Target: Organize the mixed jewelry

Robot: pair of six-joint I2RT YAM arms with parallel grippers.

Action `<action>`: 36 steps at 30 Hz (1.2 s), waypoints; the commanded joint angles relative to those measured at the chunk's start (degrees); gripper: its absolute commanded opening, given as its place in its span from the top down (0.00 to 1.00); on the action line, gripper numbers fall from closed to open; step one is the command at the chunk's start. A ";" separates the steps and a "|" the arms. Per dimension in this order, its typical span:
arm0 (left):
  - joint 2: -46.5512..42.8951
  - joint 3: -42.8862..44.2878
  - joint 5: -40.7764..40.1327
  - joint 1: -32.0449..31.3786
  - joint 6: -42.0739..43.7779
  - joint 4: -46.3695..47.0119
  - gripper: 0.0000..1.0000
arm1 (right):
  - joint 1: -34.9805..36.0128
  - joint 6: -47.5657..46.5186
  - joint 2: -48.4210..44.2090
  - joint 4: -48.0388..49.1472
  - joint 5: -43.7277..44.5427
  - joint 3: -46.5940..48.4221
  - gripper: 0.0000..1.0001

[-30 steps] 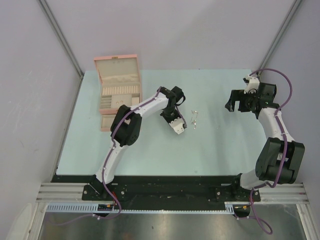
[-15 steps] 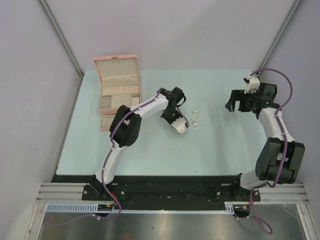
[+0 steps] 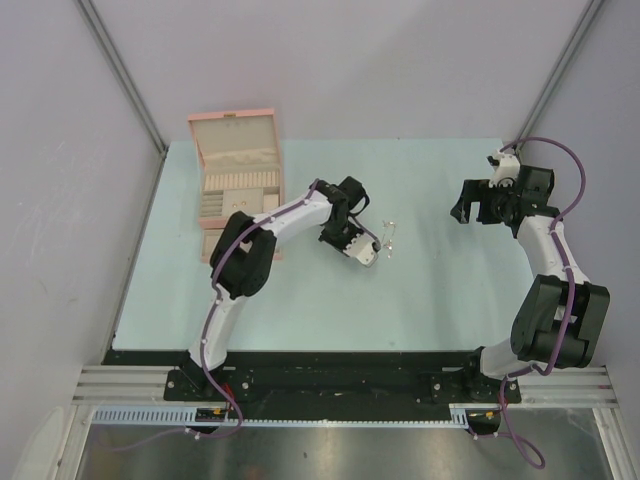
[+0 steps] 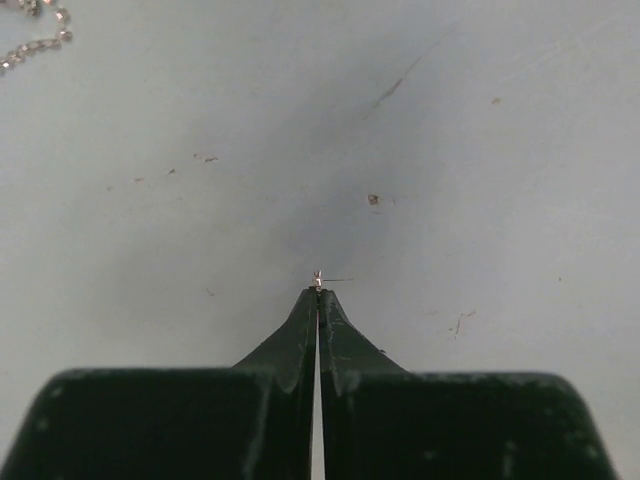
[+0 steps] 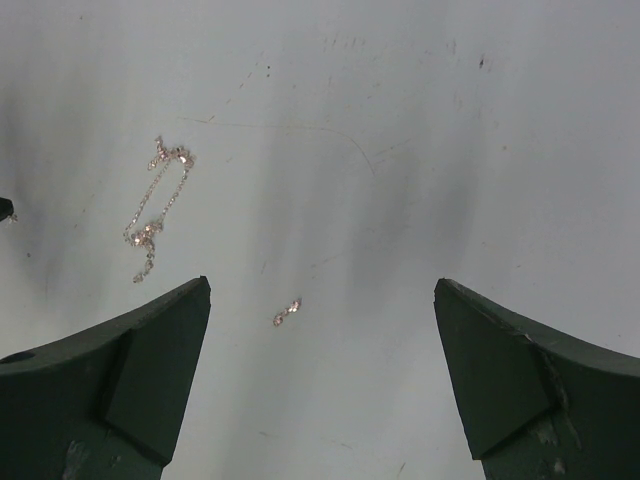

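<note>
Pale blue-green table (image 3: 430, 300) carrying all items, seen from above.

Left arm (image 3: 240, 270) bent across the front right corner of the pink jewelry box (image 3: 235, 170), then reaching out to the right of the box; right arm (image 3: 550, 290) far to the right of the box, folded back with its wrist raised.

Pink jewelry box at the far left corner of the table; lid upright at the back; cream-lined tiers and compartments exposed.

Right gripper (image 3: 465, 212) well to the right of the box, fingers spread wide and empty; in the right wrist view (image 5: 322, 300), both dark fingers apart at the lower corners, with bare table between them.

Left gripper (image 3: 368, 258) to the right of the box and nearer the arm bases, fingers pressed together; in the left wrist view (image 4: 318, 295), two dark pads meeting along one thin seam.

Mixed jewelry, all outside the box and to its right:
- silvery chain (image 3: 390, 237) lying in a loose loop on the table just past the left gripper tips, also visible at the corner of the left wrist view (image 4: 30, 45) and in the right wrist view (image 5: 155, 205);
- small loose earring piece (image 5: 287, 312) farther right of the box, lying on the table apart from the chain;
- tiny silvery stud (image 4: 318, 279) pinched at the very tips of the left gripper, a thin pin projecting sideways.
</note>
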 commanded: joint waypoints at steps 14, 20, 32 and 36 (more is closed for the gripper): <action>-18.72 -16.63 -11.72 1.27 -21.41 26.49 1.00 | -0.87 -0.20 -0.38 0.26 -0.79 0.83 0.00; -22.06 -20.51 -20.59 3.55 -28.00 33.80 1.00 | -0.87 -0.11 -0.55 0.26 -1.06 0.83 0.00; -28.12 -27.28 -31.93 9.79 -34.41 41.10 1.00 | -0.87 0.24 -1.17 0.17 -2.55 0.83 0.00; -28.83 -27.72 -34.22 13.30 -35.21 41.81 1.00 | -0.87 0.42 -1.17 0.17 -3.08 0.83 0.00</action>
